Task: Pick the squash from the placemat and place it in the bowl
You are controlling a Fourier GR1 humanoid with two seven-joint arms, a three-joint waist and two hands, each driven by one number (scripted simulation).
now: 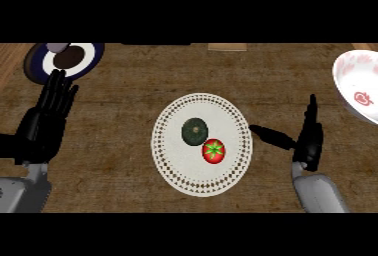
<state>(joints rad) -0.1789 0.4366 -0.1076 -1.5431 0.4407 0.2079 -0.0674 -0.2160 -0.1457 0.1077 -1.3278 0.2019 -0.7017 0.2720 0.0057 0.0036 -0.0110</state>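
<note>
Lying on the round white lacy placemat: dark green round squash, with the black right hand spread open at three o'clock, touching nothing.

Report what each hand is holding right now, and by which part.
Nothing is held. The left hand and right hand are both open and apart from the squash on the placemat.

At the frame's centre a white lace-edged placemat carries a dark green squash touching a red tomato just lower right of it. The right hand stands open right of the mat, thumb pointing toward it (not touching). A white bowl sits upper right. The left hand rests open at left, below a dark-rimmed plate.
</note>
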